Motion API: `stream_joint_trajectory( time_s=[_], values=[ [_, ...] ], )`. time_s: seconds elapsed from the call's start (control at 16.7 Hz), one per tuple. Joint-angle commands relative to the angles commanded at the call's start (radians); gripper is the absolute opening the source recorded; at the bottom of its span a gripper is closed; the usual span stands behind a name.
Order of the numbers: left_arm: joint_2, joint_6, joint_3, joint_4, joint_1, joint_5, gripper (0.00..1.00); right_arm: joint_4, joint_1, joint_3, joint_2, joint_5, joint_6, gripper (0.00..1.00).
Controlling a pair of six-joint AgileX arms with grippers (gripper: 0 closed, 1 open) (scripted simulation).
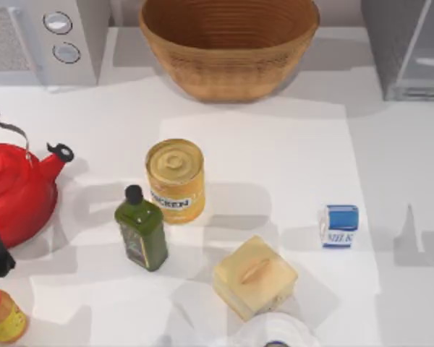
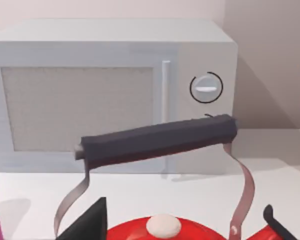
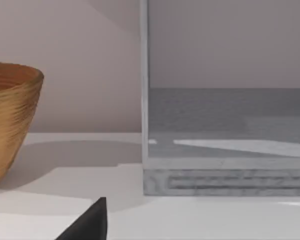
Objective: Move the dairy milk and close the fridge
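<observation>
Left hand (image 2: 92, 220): one dark fingertip shows in the left wrist view, just above the red kettle (image 1: 14, 189); how far it is open cannot be told, and nothing is seen in its hold. The left arm's dark body sits at the counter's (image 1: 275, 152) left edge, against the kettle, facing the microwave (image 2: 110, 95).

Right hand (image 3: 90, 222): one dark fingertip shows low in the right wrist view, over bare counter; its opening cannot be told, and it touches nothing visible. It faces the fridge (image 1: 409, 47) and the wicker basket (image 1: 228, 43).

The dairy milk (image 1: 338, 225) lies on its side on the counter, right of the yellow can (image 1: 176, 179) and well apart from it. Its long axis runs roughly toward the fridge and away from it; the "MILK" print sits on the end farther from the fridge.

The fridge stands at the back right, right of the basket, its pale interior open to view.

Near the can: a green bottle (image 1: 142, 228) just left, a pale yellow block (image 1: 254, 277) below right.
</observation>
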Motion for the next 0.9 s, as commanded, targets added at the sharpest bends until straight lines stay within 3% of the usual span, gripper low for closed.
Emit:
stream_joint_trajectory(
  time_s=[0.36, 0.54, 0.72, 0.9],
  values=[
    [0.0, 0.0, 0.0, 0.0, 0.0, 0.0, 1.0, 0.301, 0.431, 0.011, 0.326, 0.435, 0.007, 1.0],
    [0.0, 0.0, 0.0, 0.0, 0.0, 0.0, 1.0, 0.427, 0.593, 0.015, 0.458, 0.597, 0.009, 1.0],
    [0.0, 0.0, 0.0, 0.0, 0.0, 0.0, 1.0, 0.511, 0.682, 0.017, 0.546, 0.687, 0.01, 1.0],
    [0.0, 0.0, 0.0, 0.0, 0.0, 0.0, 1.0, 0.522, 0.693, 0.017, 0.557, 0.698, 0.01, 1.0]
  ],
)
